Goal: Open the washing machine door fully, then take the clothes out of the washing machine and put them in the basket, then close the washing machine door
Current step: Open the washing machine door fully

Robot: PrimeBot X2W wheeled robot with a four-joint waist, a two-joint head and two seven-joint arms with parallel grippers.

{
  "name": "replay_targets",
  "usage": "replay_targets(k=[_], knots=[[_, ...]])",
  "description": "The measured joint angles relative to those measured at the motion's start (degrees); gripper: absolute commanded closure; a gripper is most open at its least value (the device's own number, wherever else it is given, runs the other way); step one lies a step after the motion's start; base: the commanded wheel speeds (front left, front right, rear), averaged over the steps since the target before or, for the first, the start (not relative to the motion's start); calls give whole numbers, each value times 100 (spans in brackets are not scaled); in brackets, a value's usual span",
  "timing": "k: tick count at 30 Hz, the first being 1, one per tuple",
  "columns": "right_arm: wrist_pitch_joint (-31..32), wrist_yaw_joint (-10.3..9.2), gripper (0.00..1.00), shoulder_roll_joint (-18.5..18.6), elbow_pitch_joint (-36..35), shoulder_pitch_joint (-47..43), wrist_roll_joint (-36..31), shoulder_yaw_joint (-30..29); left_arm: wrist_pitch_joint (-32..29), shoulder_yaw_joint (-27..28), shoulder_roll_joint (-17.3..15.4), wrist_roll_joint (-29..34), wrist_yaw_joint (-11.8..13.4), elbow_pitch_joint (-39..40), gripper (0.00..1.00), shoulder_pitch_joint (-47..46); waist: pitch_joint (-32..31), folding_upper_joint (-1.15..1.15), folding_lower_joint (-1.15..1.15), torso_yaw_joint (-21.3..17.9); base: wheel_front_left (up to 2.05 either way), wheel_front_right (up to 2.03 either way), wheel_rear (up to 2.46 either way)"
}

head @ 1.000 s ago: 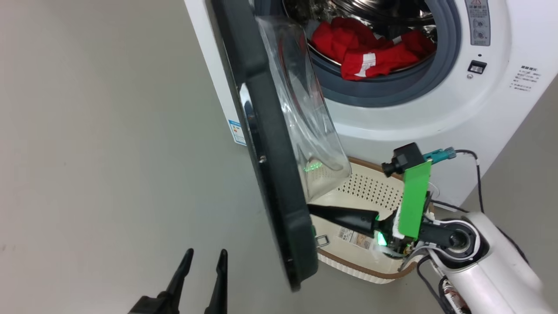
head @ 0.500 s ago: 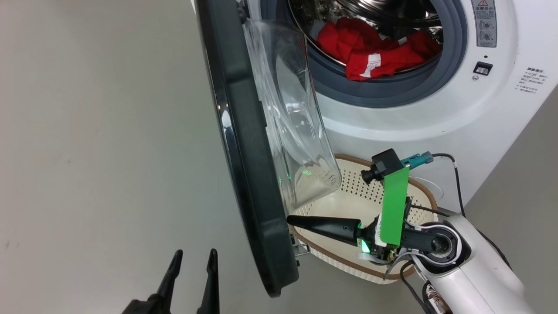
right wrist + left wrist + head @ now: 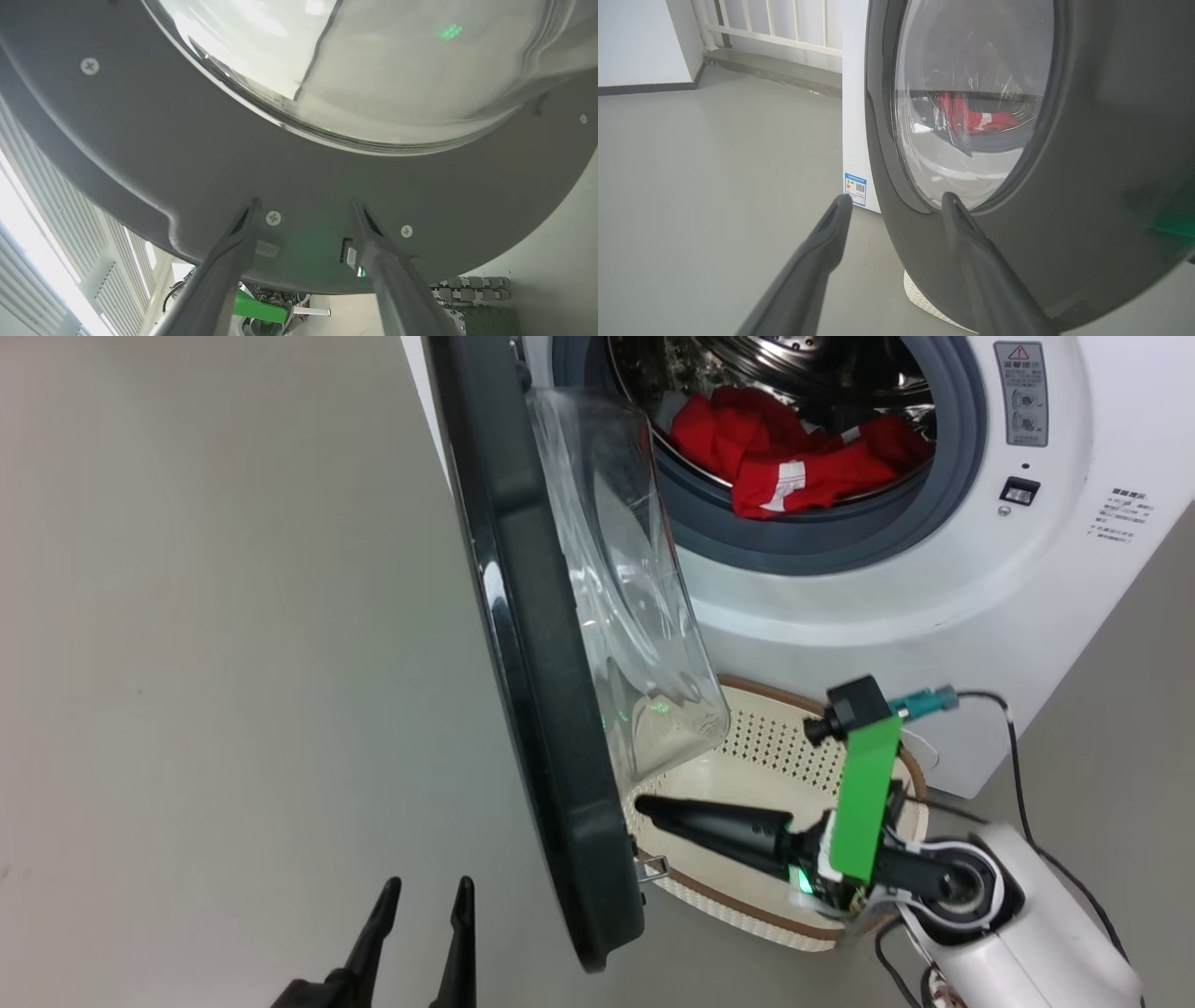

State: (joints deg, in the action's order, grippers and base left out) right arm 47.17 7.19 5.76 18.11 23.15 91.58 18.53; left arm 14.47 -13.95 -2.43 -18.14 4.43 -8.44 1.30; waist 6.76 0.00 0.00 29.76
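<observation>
The washing machine door stands roughly square to the white washing machine, its glass bowl facing right. The red and white clothes lie in the steel drum. Under the door's glass, the cream basket sits on the floor by the machine. My right gripper is open above the basket and points left. Its fingertips are at or just short of the door's inner rim, near the latch. My left gripper is open and empty, low on the door's outer side.
Bare grey floor spreads left of the door. A blue label sticker marks the machine's side panel. White railings and a low step stand behind the machine. Cables trail from my right forearm beside the basket.
The door has swung a little wider from the opening, with my right gripper following along its inner rim. The head view has shifted slightly. My left gripper stays open and low.
</observation>
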Motion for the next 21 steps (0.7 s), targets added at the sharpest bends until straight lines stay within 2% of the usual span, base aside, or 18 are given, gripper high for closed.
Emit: replay_targets(k=[10,21], knots=[[-426,0,0,165,87,-512,-197,-301,0,43,-1,56,-94,-81,0,1,-140,0,0,-148,0,0,0],[-1597,0,0,322,148,-1318,-625,-459,0,143,-7,103,-145,-119,0,121,-313,0,0,-334,0,0,0]])
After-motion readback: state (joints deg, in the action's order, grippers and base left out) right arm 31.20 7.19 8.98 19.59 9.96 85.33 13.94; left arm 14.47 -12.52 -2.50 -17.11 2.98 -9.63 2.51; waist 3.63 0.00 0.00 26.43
